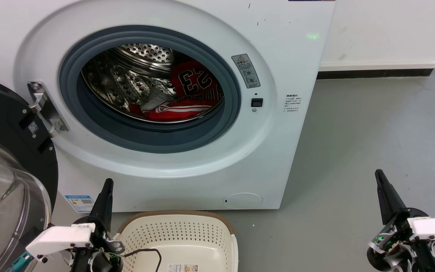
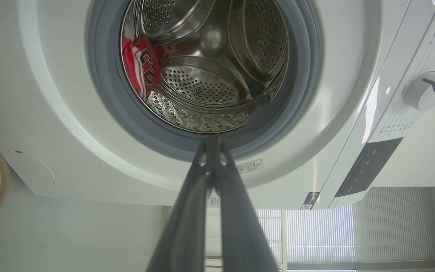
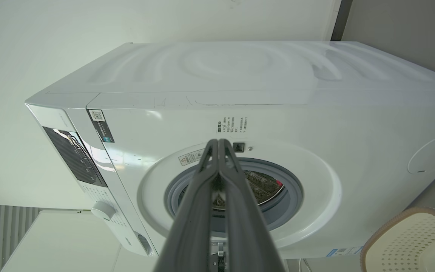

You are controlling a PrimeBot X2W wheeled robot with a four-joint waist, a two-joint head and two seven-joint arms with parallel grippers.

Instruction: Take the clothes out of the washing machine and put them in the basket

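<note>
The washing machine (image 1: pixel 285 56) stands with its door swung open. In its steel drum lie the clothes (image 1: pixel 193 94), a red jersey with a black 23 and striped trim, also seen low in the drum as clothes (image 2: pixel 140 68). The cream basket (image 1: pixel 187 238) with a brown rim sits on the floor just in front of the machine, a paper label on its bottom. My left gripper (image 1: pixel 108 183) is shut and empty beside the basket's left edge, below the drum opening. My right gripper (image 1: pixel 379 174) is shut and empty, off to the right over the floor.
The black-rimmed glass door (image 1: pixel 10 181) hangs open at the left, close to my left arm. Grey floor (image 1: pixel 372 132) stretches to the right of the machine. A white wall with a dark skirting (image 1: pixel 376 71) stands behind. A thin black cable of my left arm hangs above the basket.
</note>
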